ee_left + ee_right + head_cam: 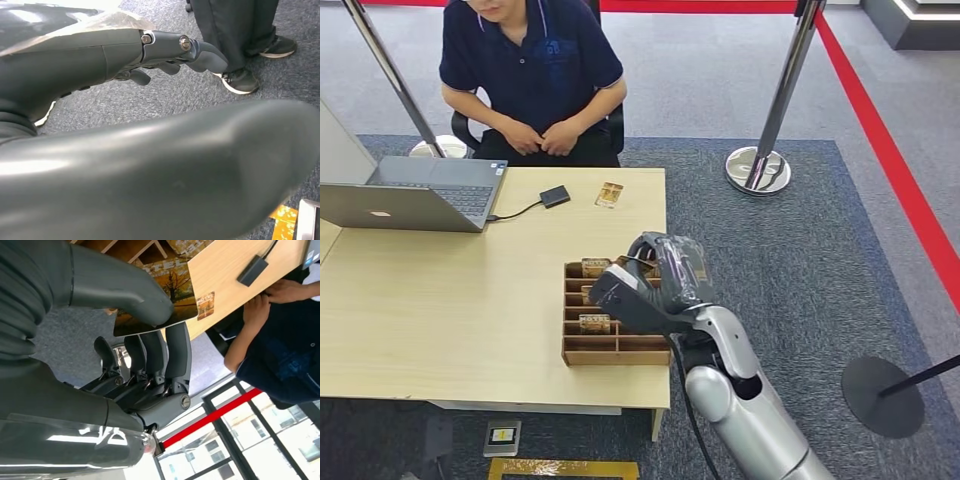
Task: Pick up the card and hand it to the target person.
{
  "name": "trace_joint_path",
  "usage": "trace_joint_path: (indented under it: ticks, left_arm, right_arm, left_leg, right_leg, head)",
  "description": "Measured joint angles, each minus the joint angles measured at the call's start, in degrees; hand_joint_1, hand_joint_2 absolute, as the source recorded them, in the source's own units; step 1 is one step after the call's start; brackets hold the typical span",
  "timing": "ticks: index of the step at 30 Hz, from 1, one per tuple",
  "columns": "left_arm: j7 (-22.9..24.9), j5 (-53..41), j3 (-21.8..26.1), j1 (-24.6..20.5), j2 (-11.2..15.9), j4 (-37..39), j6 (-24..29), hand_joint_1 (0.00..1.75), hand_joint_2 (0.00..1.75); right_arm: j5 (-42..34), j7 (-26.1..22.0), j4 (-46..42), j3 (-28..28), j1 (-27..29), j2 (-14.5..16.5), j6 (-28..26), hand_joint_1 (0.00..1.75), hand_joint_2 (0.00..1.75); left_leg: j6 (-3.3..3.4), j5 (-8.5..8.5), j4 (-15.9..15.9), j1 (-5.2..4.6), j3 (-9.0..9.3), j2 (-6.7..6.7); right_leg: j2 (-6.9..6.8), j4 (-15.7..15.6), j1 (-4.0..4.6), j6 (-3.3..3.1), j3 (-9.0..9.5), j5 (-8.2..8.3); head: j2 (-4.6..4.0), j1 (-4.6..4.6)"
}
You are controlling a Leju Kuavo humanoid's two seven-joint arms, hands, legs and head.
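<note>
Head view: my right hand (652,285) sits over the near right part of the wooden table (471,300), above the top right corner of the wooden tray (614,345). The tray's compartments hold several cards; one lies flat in a lower slot (594,322), another in the top row (595,266). From here I cannot tell what the hand has between its fingers. A separate card (609,194) lies flat on the table near the far edge, beside a small black box (555,196) cabled to an open laptop (410,192). A person (531,80) in a dark polo sits behind the table, hands together at the lap. Stanchion posts stand on the grey carpet to the right (765,150).

Left wrist view: my left hand (166,55) hangs over grey carpet, fingers (205,55) extended and slightly curled, nothing in them. A standing person's dark trousers and shoes (241,80) are beyond it.

Right wrist view: the right hand's thumb (124,287) presses on one face of an autumn-tree printed card (170,295), and the dark fingers (177,350) close against its other face, so the card is pinched and lifted clear of the tray. The loose card on the table (205,305) shows just past the held one, with the black box (253,270) farther on and the seated person's hands (271,297) beyond the table edge.
</note>
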Motion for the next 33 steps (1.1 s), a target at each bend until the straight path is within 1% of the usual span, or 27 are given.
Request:
trace_joint_path:
  ticks: [4, 7, 18, 21, 27, 33]
  left_arm:
    - [0.17, -0.31, 0.0, -0.03, -0.09, 0.0, 0.0, 0.0, 0.0]
    - [0.3, -0.81, -0.01, -0.12, -0.17, 0.0, -0.05, 0.0, 0.0]
    - [0.32, -1.34, -0.07, -0.75, -0.61, 0.0, -0.26, 0.0, 0.0]
    - [0.34, -1.63, -0.07, -0.81, -0.65, 0.0, -0.58, 0.0, 0.0]
    - [0.58, -2.01, -0.34, -0.94, -0.7, 0.0, -1.08, 0.0, 0.0]
    - [0.72, -1.67, -0.44, -1.12, -0.75, 0.0, -1.07, 0.0, 0.0]
  right_arm:
    - [-0.18, -0.04, 0.48, 0.25, -1.46, 0.2, -0.07, 1.37, 1.75]
    - [0.0, 0.14, 2.02, 0.44, -3.37, 0.93, -0.46, 1.38, 1.75]
    - [2.25, 1.8, 12.75, 1.35, -13.46, 7.11, -1.75, 1.37, 1.75]
    - [2.64, 2.21, 14.82, 1.48, -15.35, 8.42, -2.36, 1.34, 1.75]
    - [4.38, 3.05, 18.89, 1.92, -18.8, 10.58, -3.49, 1.4, 1.75]
    - [5.92, 3.08, 24.47, 2.41, -21.86, 12.65, -4.97, 1.35, 1.75]
  left_leg:
    - [0.0, 0.0, 0.0, 0.0, 0.0, 0.0]
    - [0.0, 0.0, 0.0, 0.0, 0.0, 0.0]
    - [-0.05, 0.06, 0.0, 0.0, -0.01, 0.01]
    - [-0.05, 0.07, 0.0, 0.0, -0.02, 0.01]
    - [-0.05, 0.07, 0.0, 0.0, -0.01, 0.01]
    - [-0.05, 0.07, 0.0, 0.01, -0.01, 0.01]
  right_leg:
    - [0.0, 0.0, 0.0, 0.0, 0.0, 0.0]
    - [0.0, 0.01, 0.0, 0.0, 0.0, 0.01]
    - [0.0, 0.06, 0.01, -0.03, -0.03, 0.05]
    - [0.0, 0.06, 0.01, -0.03, -0.03, 0.05]
    - [0.0, 0.06, 0.01, -0.03, -0.03, 0.06]
    - [0.0, 0.06, 0.01, -0.03, -0.03, 0.06]
  head:
    - [0.0, 0.01]
    - [0.0, 0.01]
    - [0.0, 0.0]
    - [0.0, 0.0]
    - [0.0, 0.0]
    - [0.0, 0.0]
